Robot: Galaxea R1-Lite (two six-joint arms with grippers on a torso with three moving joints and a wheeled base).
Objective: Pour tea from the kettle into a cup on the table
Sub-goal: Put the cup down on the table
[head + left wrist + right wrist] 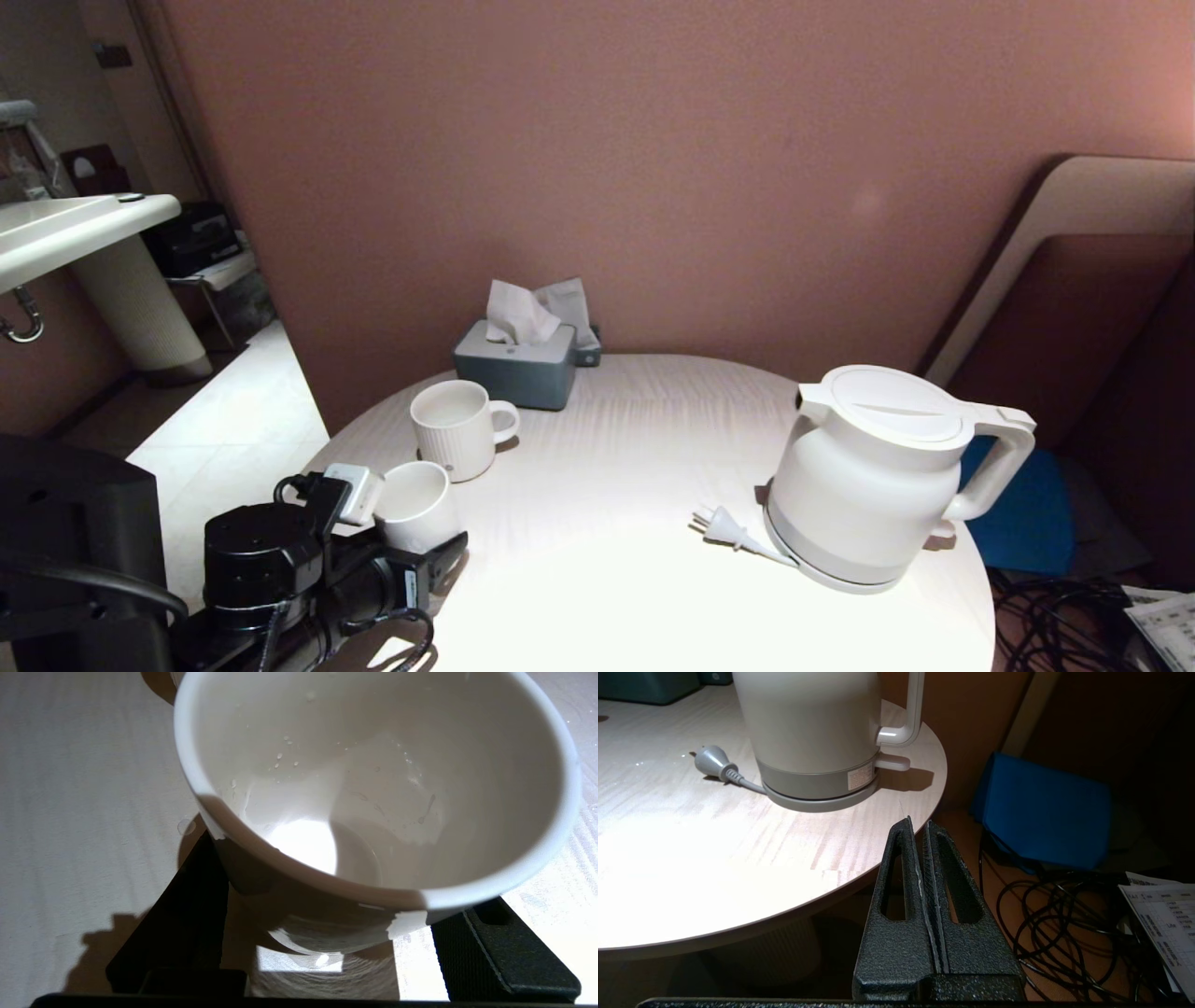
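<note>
Head view is showing the left gripper [439, 551] straddling the cup [415, 504] at the table's [607, 560] left edge, fingers spread beside its walls, only a thin puddle of tea [303, 847] lying inside, while the kettle [878, 476] is sitting on its base near the right edge, unpoured, and the right wrist view is showing the right gripper [920, 828], fingers pressed together, hanging off that edge.

The large white electric kettle [808, 723] loses its lid past the right wrist view's edge. The left gripper [439, 551] hides the plain white cup's [415, 504] foot.
</note>
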